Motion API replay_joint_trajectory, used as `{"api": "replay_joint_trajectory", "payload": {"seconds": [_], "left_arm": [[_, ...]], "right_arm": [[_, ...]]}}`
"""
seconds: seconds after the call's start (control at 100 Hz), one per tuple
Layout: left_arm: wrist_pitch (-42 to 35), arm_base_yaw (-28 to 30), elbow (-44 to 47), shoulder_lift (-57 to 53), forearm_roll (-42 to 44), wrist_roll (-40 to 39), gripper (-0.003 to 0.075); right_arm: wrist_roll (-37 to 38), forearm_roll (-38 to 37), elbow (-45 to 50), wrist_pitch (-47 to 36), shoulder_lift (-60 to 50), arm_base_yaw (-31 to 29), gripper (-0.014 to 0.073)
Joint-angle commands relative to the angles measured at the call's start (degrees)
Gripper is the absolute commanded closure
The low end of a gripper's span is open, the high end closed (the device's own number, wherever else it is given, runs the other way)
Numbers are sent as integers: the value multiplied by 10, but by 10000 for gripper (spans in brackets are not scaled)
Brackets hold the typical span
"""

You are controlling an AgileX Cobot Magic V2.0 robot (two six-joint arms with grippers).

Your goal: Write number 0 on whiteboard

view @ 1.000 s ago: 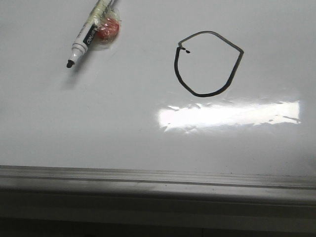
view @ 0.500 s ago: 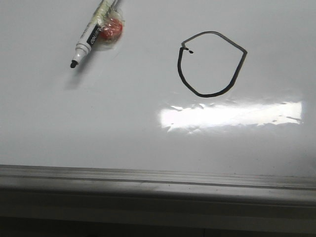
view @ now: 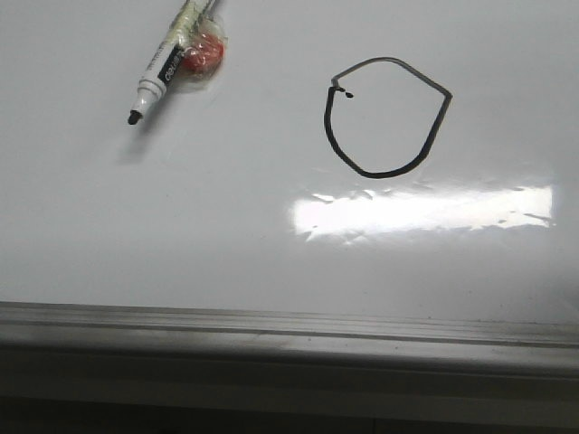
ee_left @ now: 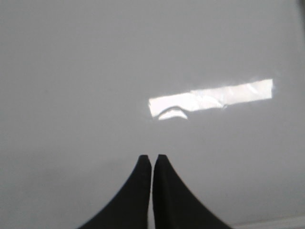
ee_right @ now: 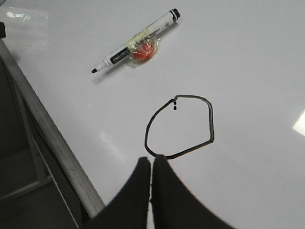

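Observation:
The whiteboard (view: 226, 244) fills the front view, glossy white with a bright glare strip. The number 0 (view: 330, 136) is a black marker loop with a small hook mark at its upper left; it also shows in the right wrist view (ee_right: 148, 131). An uncapped black-tipped marker (view: 163, 70) lies on the board at the far left, with a red lump taped to it; it shows in the right wrist view (ee_right: 138, 40) too. My right gripper (ee_right: 151, 159) is shut and empty, just short of the loop. My left gripper (ee_left: 151, 156) is shut and empty over bare board (ee_left: 95, 71).
The grey metal edge rail (view: 289, 325) runs along the board's near side and shows in the right wrist view (ee_right: 52, 143). Beyond the rail lies a dark drop-off (ee_right: 19, 181). A light glare strip (view: 425, 210) sits below the loop.
Between one second ago and half a second ago the loop and marker shifted slightly right in the front view. Since then nothing has visibly changed.

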Motion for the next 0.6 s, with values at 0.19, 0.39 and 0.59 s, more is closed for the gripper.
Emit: {"api": "replay_joint_trajectory", "payload": {"seconds": [0.19, 0.39, 0.59], "left_arm": [[65, 2, 17, -21, -1, -7, 740], [65, 2, 17, -21, -1, -7, 740], [65, 2, 17, -21, -1, -7, 740]], "right_arm": [[0, -26, -15, -31, 0, -3, 641], [0, -26, -15, -31, 0, -3, 641], [0, -26, -15, -31, 0, -3, 641]]}}
